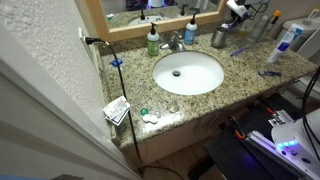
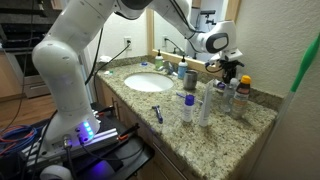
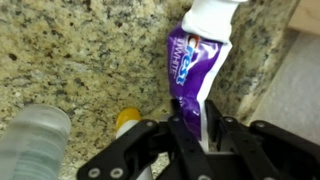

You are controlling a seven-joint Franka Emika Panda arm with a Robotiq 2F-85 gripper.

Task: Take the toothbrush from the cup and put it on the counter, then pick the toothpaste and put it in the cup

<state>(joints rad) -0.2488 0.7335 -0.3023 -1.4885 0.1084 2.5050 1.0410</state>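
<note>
In the wrist view my gripper point(image 3: 193, 128) is shut on the crimped end of a purple and white toothpaste tube point(image 3: 195, 60), which hangs over the speckled granite counter point(image 3: 90, 50). In an exterior view the gripper point(image 1: 237, 12) is at the back right of the counter, just above and right of the grey cup point(image 1: 219, 38). A light blue toothbrush point(image 1: 238, 52) lies on the counter in front of the cup. The gripper also shows in an exterior view point(image 2: 232, 70), above a cluster of bottles.
An oval white sink point(image 1: 188, 72) sits mid-counter, with a green pump bottle point(image 1: 153, 42) and a blue one point(image 1: 190, 32) behind it. A darker blue item point(image 1: 268, 72) lies right of the sink. A clear bottle point(image 3: 35, 135) and a yellow object point(image 3: 128, 118) are close to the jaws. Several bottles point(image 2: 205, 100) stand near the wall.
</note>
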